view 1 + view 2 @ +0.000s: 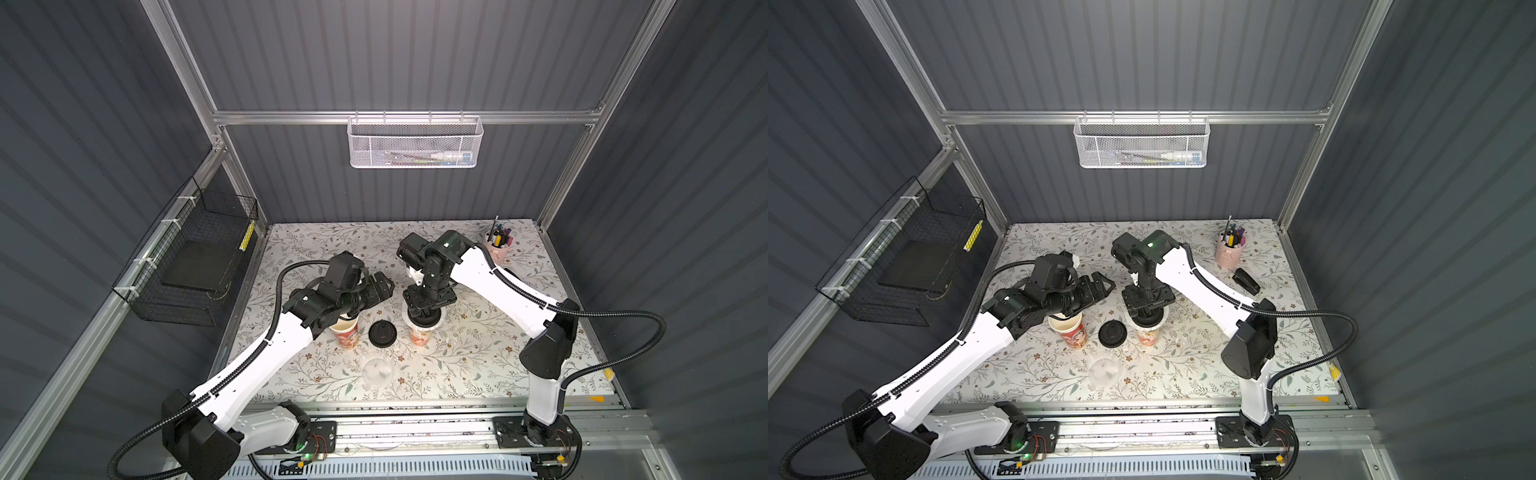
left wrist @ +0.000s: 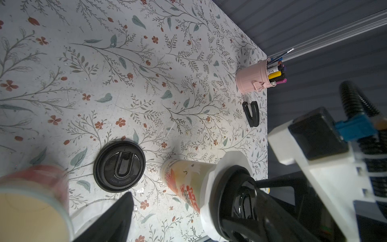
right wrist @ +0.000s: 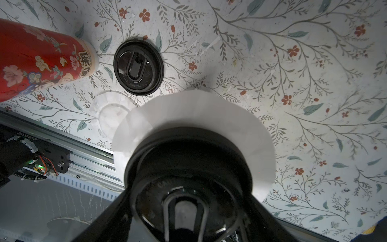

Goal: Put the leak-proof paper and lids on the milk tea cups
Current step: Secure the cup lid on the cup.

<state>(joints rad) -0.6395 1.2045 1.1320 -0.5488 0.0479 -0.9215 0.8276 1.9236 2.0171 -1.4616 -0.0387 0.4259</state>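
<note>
Two orange-red milk tea cups stand mid-table. The left cup (image 1: 347,334) (image 2: 31,199) has an uncovered mouth. The right cup (image 1: 419,337) (image 2: 184,182) carries a sheet of leak-proof paper (image 3: 199,113) (image 2: 232,159) with a black lid (image 3: 188,163) on top. My right gripper (image 1: 424,319) (image 3: 188,199) points down over that lid, open, a finger close on either side of its rim. A second sheet of paper (image 1: 376,372) (image 3: 109,111) lies flat in front of the cups. My left gripper (image 1: 388,286) hovers open and empty behind the left cup.
Another black lid (image 1: 382,333) (image 2: 119,166) lies between the cups. A pink pot of pens (image 1: 498,247) and a black stapler (image 1: 1246,281) sit at the back right. A white mesh basket (image 1: 413,143) hangs on the back wall, a black wire basket (image 1: 187,270) on the left.
</note>
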